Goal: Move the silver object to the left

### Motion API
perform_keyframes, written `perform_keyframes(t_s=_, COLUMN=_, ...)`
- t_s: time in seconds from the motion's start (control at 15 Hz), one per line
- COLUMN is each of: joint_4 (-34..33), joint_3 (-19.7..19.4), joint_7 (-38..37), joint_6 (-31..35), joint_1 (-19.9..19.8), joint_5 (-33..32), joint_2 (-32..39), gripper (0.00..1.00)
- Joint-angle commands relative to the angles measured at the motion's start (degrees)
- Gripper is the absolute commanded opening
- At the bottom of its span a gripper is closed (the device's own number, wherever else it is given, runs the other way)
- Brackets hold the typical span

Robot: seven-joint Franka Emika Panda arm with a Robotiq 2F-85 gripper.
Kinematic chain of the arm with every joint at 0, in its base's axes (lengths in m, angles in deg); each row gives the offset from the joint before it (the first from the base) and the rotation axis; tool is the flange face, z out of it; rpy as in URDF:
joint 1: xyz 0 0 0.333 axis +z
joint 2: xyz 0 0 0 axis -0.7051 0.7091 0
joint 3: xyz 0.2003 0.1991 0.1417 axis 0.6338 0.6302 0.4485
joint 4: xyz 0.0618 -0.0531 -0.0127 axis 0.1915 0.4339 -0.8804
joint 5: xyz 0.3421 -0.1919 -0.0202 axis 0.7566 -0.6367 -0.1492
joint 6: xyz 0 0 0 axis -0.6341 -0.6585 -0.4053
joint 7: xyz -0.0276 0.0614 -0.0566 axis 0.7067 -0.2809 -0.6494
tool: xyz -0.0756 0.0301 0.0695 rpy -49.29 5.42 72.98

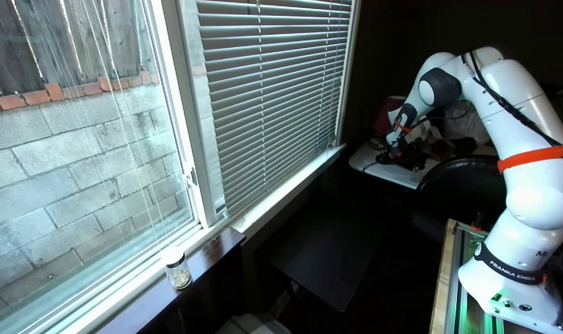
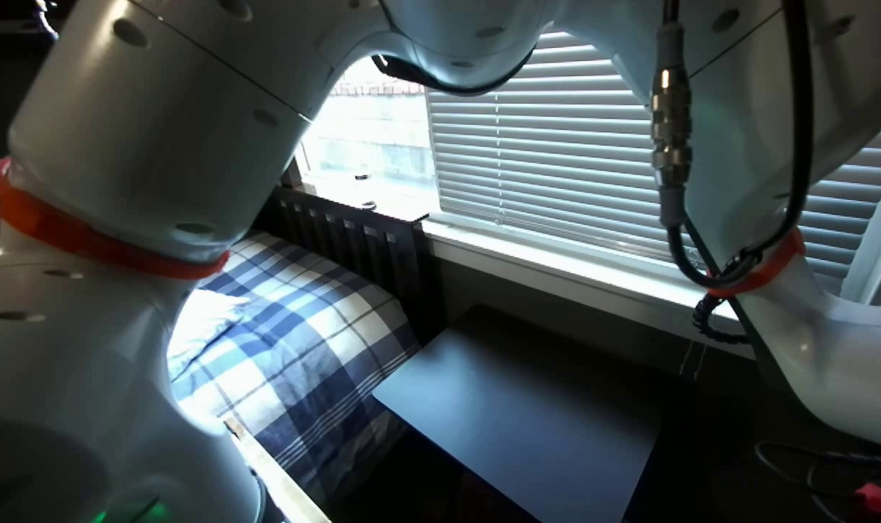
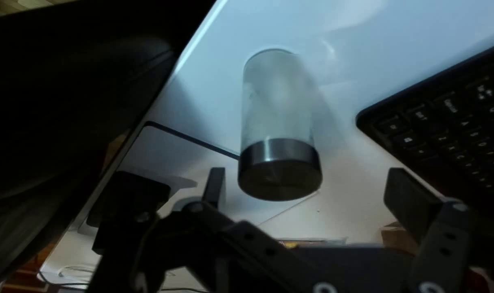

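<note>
Gripper: fingers are standing wide apart, pinching nothing. Jar w/ silver lid is standing upright on the white table; am taking this as the "silver object". In the wrist view the lid is showing btwn the fingers, no contact visible; whether it's sitting at finger depth, can't tell.

Handling, my guess: walls are looking like clear glass, so stiff, smooth, prob. slippery, breakable if dropped; wt. likely light to mod. (contents, if any, aren't reading clearly). Lid is looking like metal, hard & slick. Am favouring a hold across the upper body just below the lid, jar centred, fingers level, mod. squeeze. Taking the lid alone is risking it coming loose; shoving up high is risking a tip. Table edge is running near the jar, so a slip there could mean a fall. Which way "left" is pointing, can't tell.

Farther out: black keyboard is lying near the jar. Black chair is standing by the table in an exterior view. There too, a second lidded jar is sitting on a dark ledge, well apart; not reckoning it as target.
</note>
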Motion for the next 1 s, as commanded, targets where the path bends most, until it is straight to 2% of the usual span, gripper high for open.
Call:
perform_keyframes(t_s=0.0, joint_4=-3.1, joint_3=-1.2, joint_7=-1.3, joint_6=-4.2, joint_1=1.3, joint_5=3.0, joint_2=3.9, gripper=1.00)
perform_keyframes(t_s=0.07, joint_4=-3.4, joint_3=-1.2, joint_7=-1.3, joint_6=-5.2, joint_1=1.4, joint_5=3.3, joint_2=4.3, gripper=0.94)
perform_keyframes(t_s=0.13, joint_4=-3.7, joint_3=-1.4, joint_7=-1.6, joint_6=-5.3, joint_1=1.6, joint_5=3.3, joint_2=4.7, gripper=0.74)
perform_keyframes(t_s=0.2, joint_4=-4.0, joint_3=-1.3, joint_7=-1.7, joint_6=-5.6, joint_1=1.6, joint_5=3.5, joint_2=5.0, gripper=0.69)
perform_keyframes(t_s=0.27, joint_4=-4.3, joint_3=-1.3, joint_7=-1.9, joint_6=-5.8, joint_1=1.6, joint_5=3.7, joint_2=5.3, gripper=0.69)
perform_keyframes(t_s=0.47, joint_4=-4.8, joint_3=-1.3, joint_7=-1.8, joint_6=-6.1, joint_1=1.6, joint_5=4.0, joint_2=5.4, gripper=0.45)
perform_keyframes(t_s=0.67, joint_4=-3.0, joint_3=-1.6, joint_7=-0.2, joint_6=-6.4, joint_1=2.3, joint_5=3.6, joint_2=2.9, gripper=0.24)
perform_keyframes(t_s=0.8, joint_4=-0.2, joint_3=-2.1, joint_7=1.8, joint_6=-5.3, joint_1=3.3, joint_5=2.7, joint_2=-0.2, gripper=0.24)
perform_keyframes(t_s=0.93, joint_4=5.3, joint_3=-2.4, joint_7=8.0, joint_6=-3.4, joint_1=4.7, joint_5=0.6, joint_2=-6.0, gripper=0.24)
